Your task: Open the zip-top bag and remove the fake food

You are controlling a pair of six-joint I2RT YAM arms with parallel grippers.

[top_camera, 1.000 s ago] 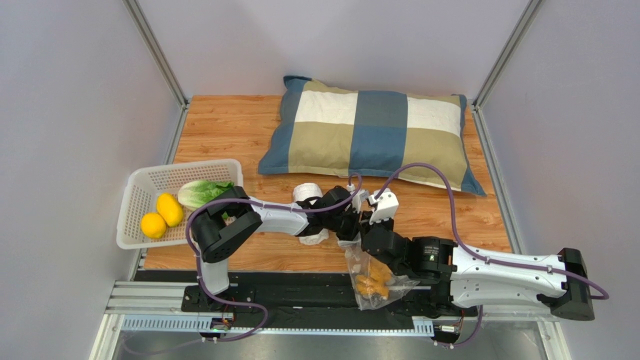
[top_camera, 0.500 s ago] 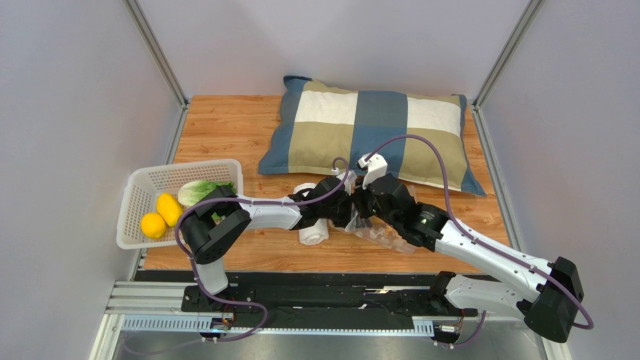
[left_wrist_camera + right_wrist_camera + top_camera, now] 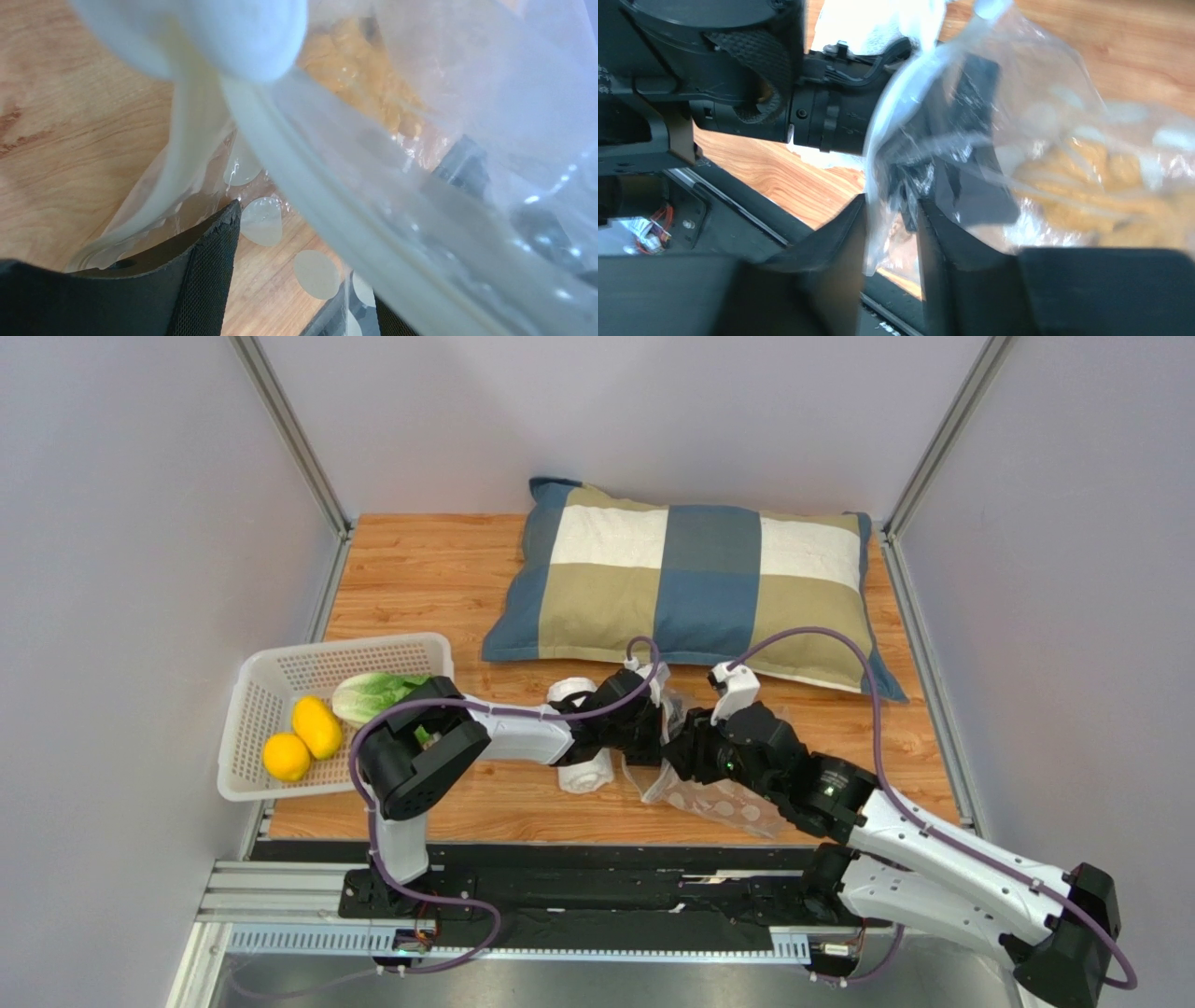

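Right tool [image 3: 892, 204] — zip-top bag [image 3: 1032, 161] film between its parted fingers

The top camera hangs high above the near edge and looks down over the whole wooden table [image 3: 421, 574]. The left wrist camera sits almost against the zip-top bag [image 3: 435, 140], too near to focus. The right wrist camera looks at the same bag from close by, low over the wood. All three views share that bag.
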